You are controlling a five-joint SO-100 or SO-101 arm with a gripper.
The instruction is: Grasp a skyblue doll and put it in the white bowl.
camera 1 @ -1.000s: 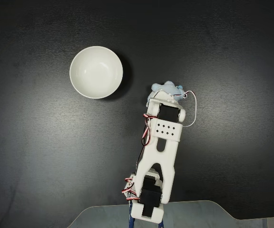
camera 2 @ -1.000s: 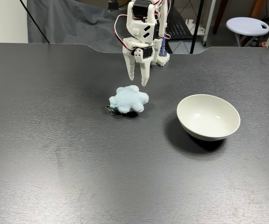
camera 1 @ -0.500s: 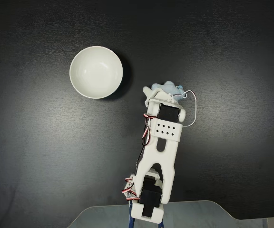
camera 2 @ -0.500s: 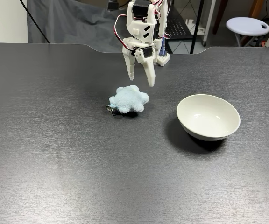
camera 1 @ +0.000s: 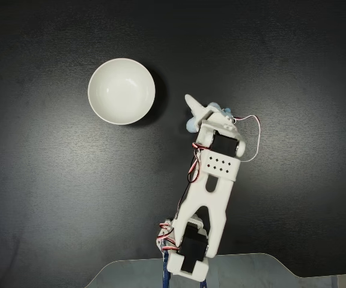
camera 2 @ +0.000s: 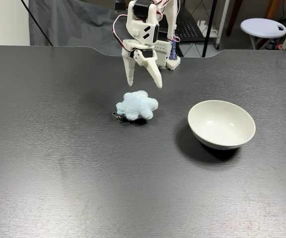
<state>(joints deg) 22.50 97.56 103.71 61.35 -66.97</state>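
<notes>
— Opened wider than half a second ago? Looks so: end effector (camera 2: 144,84) now spread, jaws apart, gripping nothing, hanging just above the skyblue doll (camera 2: 136,105) in a fixed view.

— Shifted too. Swung slightly left in that view, whole white arm (camera 2: 143,25) leaning leftward compared with before. From above, in a fixed view, end effector (camera 1: 205,109) tilted toward the upper right, one finger (camera 1: 193,103) poking out toward the white bowl (camera 1: 121,91).

— And the doll?

— Unmoved. Lying on the black table (camera 2: 58,163), left of the white bowl (camera 2: 221,124) in a fixed view, apart from it, a small metal clip (camera 2: 116,116) at its near-left edge. From above, mostly hidden under the end effector, only pale blue bits of the skyblue doll (camera 1: 191,125) peeking out, lower right of the bowl.

— Bowl?

— Same spot, upright, nothing inside.

— Anything else changed?

— Red and white wires (camera 1: 254,135) bulging out farther to the right of the wrist, seen from above.
</notes>
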